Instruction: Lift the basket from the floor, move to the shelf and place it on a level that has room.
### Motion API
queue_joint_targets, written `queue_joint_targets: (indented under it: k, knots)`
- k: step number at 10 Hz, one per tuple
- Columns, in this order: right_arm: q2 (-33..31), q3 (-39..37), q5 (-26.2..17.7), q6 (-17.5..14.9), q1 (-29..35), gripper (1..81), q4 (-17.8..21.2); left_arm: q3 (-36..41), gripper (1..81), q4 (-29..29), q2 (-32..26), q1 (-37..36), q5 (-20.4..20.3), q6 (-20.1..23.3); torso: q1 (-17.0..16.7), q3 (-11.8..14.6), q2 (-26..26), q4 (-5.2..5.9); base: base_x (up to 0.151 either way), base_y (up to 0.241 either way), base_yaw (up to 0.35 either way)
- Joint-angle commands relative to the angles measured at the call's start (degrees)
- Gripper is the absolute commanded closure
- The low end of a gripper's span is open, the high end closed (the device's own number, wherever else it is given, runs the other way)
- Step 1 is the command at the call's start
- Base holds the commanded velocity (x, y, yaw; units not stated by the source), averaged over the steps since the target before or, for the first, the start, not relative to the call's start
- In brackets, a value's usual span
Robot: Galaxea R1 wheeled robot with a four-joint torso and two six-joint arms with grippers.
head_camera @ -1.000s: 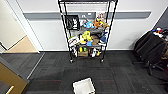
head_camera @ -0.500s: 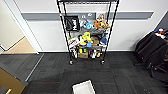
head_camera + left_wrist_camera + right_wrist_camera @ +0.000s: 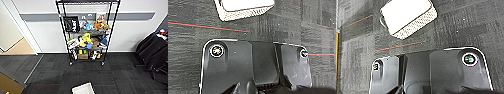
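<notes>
Basket (image 3: 83, 89) sits on dark carpet floor (image 3: 120, 75), centre front of robot, well short of shelf (image 3: 86, 32) by wall. Top level (image 3: 87, 2) bare. Both grippers: finger state can't tell

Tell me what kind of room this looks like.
Probably an office or lab space: dark grey carpet tiles, a plain white wall with a grey band, and a black wire rack crowded with toys.
</notes>
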Motion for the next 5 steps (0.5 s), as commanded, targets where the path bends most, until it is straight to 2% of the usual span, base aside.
queue_joint_targets:
  k: [1, 2, 5]
  knots:
    - [-1.0, 0.5, -2.9, 0.0, 3.0, 1.0, 0.3, 0.8, 1.0, -0.3, -0.9, -2.3, 3.4, -0.1, 0.0, 0.0, 0.0, 0.00, 0.089, 0.000, 0.000]
    - [-1.0, 0.5, -2.9, 0.0, 3.0, 1.0, 0.4, 0.9, 1.0, -0.3, -0.8, -2.2, 3.4, -0.1, 0.0, 0.0, 0.0, 0.00, 0.080, 0.000, 0.000]
    - [-1.1, 0.7, -2.9, 0.1, 3.0, 1.0, 0.7, 0.9, 1.0, -0.3, -0.8, -1.9, 3.6, -0.1, 0.0, 0.0, 0.0, 0.00, 0.000, 0.000, 0.000]
